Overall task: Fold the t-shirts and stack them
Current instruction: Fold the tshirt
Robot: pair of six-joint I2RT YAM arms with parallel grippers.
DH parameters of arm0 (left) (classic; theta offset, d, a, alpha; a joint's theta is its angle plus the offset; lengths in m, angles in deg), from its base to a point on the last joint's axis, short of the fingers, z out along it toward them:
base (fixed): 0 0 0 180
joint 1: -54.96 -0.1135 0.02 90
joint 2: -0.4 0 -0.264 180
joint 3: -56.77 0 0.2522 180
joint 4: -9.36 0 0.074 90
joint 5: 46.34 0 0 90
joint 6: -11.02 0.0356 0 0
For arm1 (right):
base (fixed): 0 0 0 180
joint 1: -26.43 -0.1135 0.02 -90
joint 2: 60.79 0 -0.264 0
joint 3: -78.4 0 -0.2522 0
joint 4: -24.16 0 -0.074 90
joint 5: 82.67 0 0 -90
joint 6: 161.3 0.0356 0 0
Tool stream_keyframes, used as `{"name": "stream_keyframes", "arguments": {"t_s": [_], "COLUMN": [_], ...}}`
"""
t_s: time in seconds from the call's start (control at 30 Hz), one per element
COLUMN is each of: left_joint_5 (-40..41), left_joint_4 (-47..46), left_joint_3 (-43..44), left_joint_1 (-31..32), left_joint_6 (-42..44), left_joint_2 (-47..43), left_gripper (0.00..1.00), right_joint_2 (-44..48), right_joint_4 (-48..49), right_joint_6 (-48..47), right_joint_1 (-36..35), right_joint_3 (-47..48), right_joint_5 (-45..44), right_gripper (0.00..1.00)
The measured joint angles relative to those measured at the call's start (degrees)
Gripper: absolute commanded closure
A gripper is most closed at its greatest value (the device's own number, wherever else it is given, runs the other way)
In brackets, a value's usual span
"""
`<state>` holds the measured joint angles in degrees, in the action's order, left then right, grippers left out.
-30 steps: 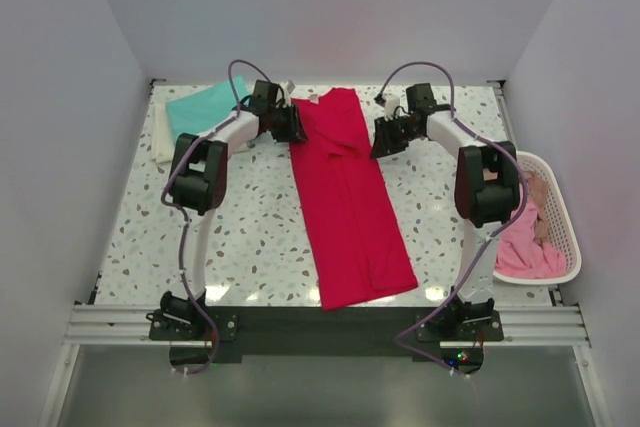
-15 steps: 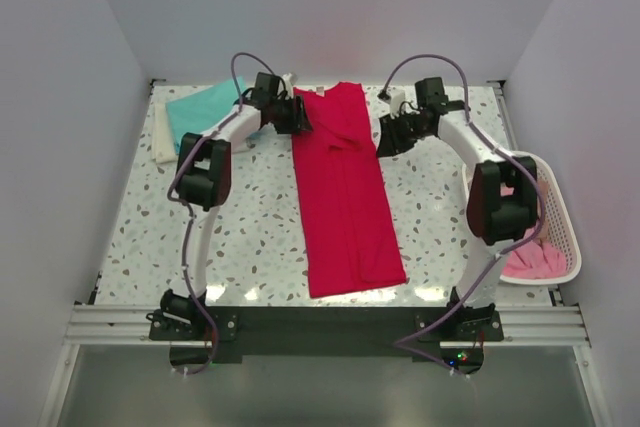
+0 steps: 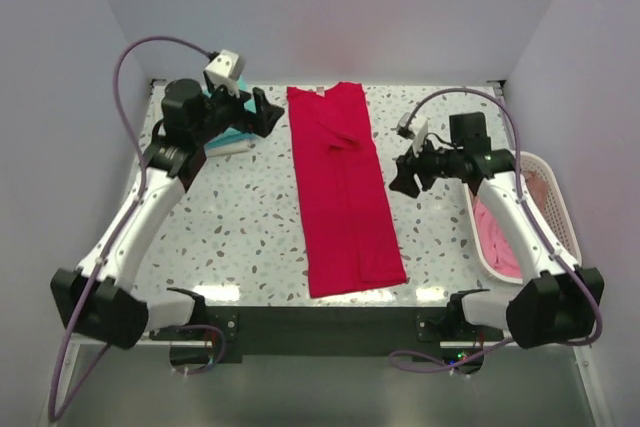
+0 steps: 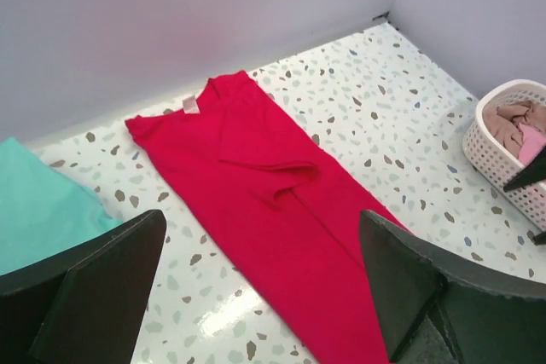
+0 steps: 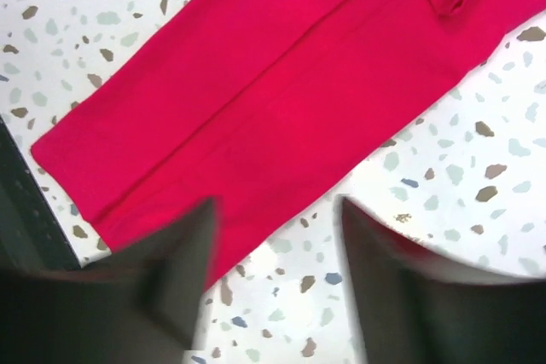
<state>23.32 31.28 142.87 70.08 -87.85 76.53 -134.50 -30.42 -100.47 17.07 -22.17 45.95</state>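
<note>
Left tool (image 3: 263, 113) and right tool (image 3: 402, 176) are hovering released, empty. Narrow-folded crimson-red cotton t-shirt (image 3: 345, 197) is lying flat between them on speckled desk (image 3: 250, 217). Likely best: gripping both hem corners together, folding evenly.

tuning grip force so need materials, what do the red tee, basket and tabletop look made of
Red tee: soft matte knit, likely cotton; it lies limp with gentle creases.
Basket: white, probably plastic; its wall is a regular grid of small holes.
Tabletop: hard, speckled terrazzo look, slightly glossy from the glare near the left wrist camera; stone or laminate cannot be told.
</note>
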Motion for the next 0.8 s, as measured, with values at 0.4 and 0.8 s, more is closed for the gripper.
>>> {"name": "stream_keyframes", "arguments": {"t_s": [0.4, 0.8], "left_joint_5": [-3.5, -2.1], "left_joint_4": [-2.1, -3.4], "left_joint_3": [-29.1, -40.4], "left_joint_1": [3.1, 12.3], "left_joint_6": [6.4, 11.5], "left_joint_2": [-19.9, -28.7], "left_gripper": [0.0, 0.0], "right_joint_2": [11.3, 10.4], "right_joint_4": [-1.1, -1.7], "right_joint_6": [-14.9, -20.0], "right_joint_1": [0.0, -0.1], "right_joint_3": [-13.7, -18.3], "right_joint_5": [5.6, 7.2], "right_gripper": [0.01, 0.01]}}
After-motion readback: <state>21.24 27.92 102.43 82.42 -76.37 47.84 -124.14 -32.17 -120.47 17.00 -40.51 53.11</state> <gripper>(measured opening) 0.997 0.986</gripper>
